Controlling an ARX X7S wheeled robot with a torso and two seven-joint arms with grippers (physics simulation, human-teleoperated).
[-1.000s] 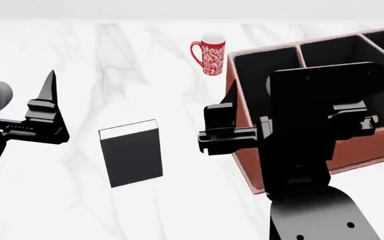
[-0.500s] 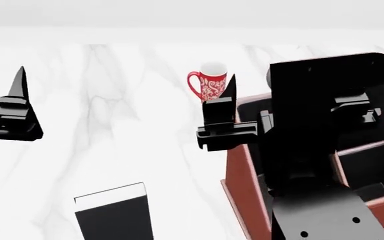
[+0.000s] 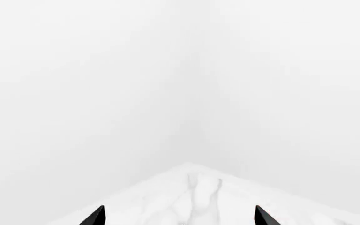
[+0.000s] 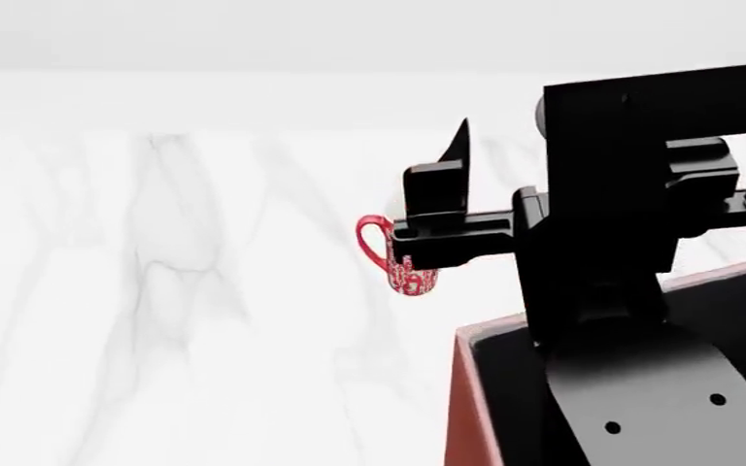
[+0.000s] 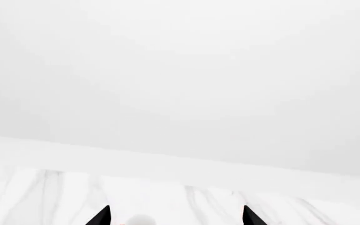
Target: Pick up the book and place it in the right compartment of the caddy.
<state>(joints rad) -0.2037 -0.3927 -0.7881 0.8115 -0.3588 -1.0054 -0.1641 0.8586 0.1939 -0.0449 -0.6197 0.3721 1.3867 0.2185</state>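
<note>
The book is out of view in every frame. Only the far left part of the reddish-brown caddy (image 4: 474, 408) shows, at the head view's bottom right, mostly hidden behind my right arm. My right gripper (image 5: 175, 216) is open and empty, raised above the table and apart from the caddy. One of its fingers (image 4: 457, 155) points up in the head view. My left gripper (image 3: 180, 216) is open and empty, is absent from the head view, and faces a far corner of the white marble table (image 3: 192, 187).
A red-and-white patterned mug (image 4: 406, 277) stands on the marble table (image 4: 152, 291) just behind my right gripper's finger. Its pale rim (image 5: 139, 219) shows between the fingertips in the right wrist view. White walls lie beyond the table.
The head view has swung upward. The book and my left gripper have dropped out of it, and the caddy has sunk to the bottom right. My right gripper now covers part of the mug.
</note>
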